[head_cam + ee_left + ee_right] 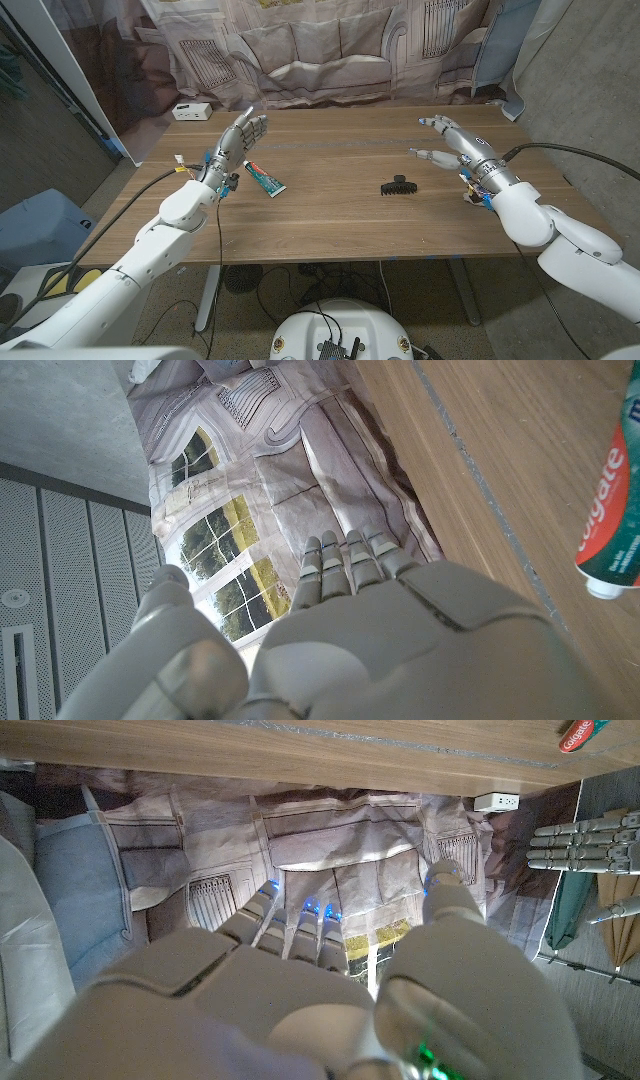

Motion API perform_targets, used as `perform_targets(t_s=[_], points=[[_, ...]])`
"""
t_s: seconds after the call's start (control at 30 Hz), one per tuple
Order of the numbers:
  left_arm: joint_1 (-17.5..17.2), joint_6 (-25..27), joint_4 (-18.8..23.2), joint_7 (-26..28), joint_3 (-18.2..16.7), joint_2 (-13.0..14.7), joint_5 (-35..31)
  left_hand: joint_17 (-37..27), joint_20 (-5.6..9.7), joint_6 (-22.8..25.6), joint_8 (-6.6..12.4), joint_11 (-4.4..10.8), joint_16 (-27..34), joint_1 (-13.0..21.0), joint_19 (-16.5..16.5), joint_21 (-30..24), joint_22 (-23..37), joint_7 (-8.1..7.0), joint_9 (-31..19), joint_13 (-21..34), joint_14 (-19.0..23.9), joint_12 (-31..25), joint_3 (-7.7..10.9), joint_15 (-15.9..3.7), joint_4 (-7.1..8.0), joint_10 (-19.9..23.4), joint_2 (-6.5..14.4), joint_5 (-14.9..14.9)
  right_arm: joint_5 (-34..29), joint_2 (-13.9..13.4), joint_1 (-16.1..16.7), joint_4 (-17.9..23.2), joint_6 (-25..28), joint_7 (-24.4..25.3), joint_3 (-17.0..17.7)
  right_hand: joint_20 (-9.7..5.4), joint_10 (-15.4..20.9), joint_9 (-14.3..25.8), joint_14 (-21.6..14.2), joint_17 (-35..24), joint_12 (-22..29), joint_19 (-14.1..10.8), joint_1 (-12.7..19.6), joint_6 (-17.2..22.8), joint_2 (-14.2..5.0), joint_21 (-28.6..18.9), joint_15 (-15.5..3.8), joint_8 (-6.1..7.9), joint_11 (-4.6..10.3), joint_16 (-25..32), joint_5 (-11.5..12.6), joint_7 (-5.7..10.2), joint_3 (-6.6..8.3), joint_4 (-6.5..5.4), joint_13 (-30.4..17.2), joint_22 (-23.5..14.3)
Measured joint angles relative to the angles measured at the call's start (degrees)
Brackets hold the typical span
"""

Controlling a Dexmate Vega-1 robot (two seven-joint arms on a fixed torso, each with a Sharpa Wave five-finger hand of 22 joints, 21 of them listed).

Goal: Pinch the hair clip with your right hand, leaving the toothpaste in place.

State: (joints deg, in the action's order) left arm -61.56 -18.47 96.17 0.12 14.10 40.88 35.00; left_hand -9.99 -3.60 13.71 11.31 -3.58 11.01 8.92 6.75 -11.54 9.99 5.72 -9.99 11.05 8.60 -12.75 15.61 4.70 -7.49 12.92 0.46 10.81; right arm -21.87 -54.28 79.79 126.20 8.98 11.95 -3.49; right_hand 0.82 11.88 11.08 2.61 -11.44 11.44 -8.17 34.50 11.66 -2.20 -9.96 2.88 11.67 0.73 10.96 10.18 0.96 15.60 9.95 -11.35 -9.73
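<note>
The right hand's fingers (432, 123) are spread wide and hold nothing, thumb apart from the rest and pointing toward the middle of the bench. The right hand (460, 145), pale grey and jointed, hovers above the right side of the brown wooden bench (330, 220), its arm coming in from the lower right.

The small black plastic hair clip (397, 185) lies on the bench near the centre, apart from this hand, nearer the robot and toward its left. Well apart from the clip, farther left, lies the white, red and teal toothpaste tube (266, 180), slanted, cap away from the robot.

The left hand (240, 137) stands raised just beside the tube, fingers straight, close together and empty. A white power strip (191, 111) sits at the far left corner, before a printed curtain.

The step in hand looks like the reach. To do it well, the right hand should likely swing inward and descend with thumb and one finger on opposite sides of the clip, closing gently so the clip does not skid. The left hand should keep off the tube.
</note>
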Motion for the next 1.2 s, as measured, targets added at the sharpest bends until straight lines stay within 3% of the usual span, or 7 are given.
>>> perform_targets(t_s=[0.5,1.2], points=[[-1.27,-0.16,0.99,0.49,-0.54,0.40,-0.05,-0.30,-0.21,0.63,0.00,0.20,0.00,0.38,-0.21,0.00,0.00,0.00,0.00,0.00,0.23,0.00,0.00,0.23,0.00,0.20,0.38,0.00,-2.06,-5.06,-3.06,3.00,6.58,-6.24,-2.12,1.64,0.07,-0.01,0.80,-0.01,0.01,2.25,2.03,-0.22,0.82,-0.01,0.80,0.22,2.38,0.00,0.00,2.05,0.71,0.23,0.00,0.00],[-2.20,0.29,1.73,1.00,-0.70,0.54,0.00,-0.30,-0.20,0.62,0.00,0.21,0.00,0.38,-0.20,0.00,0.00,0.00,0.00,0.00,0.21,0.00,0.00,0.21,0.00,0.20,0.38,0.00,-4.60,-10.29,-9.13,5.23,13.25,-12.79,-8.18,2.26,-0.95,-0.01,1.10,-0.01,-0.22,2.86,4.00,-1.76,2.20,-0.29,0.49,-0.24,2.96,0.14,0.00,2.54,1.18,0.25,0.01,0.00]])
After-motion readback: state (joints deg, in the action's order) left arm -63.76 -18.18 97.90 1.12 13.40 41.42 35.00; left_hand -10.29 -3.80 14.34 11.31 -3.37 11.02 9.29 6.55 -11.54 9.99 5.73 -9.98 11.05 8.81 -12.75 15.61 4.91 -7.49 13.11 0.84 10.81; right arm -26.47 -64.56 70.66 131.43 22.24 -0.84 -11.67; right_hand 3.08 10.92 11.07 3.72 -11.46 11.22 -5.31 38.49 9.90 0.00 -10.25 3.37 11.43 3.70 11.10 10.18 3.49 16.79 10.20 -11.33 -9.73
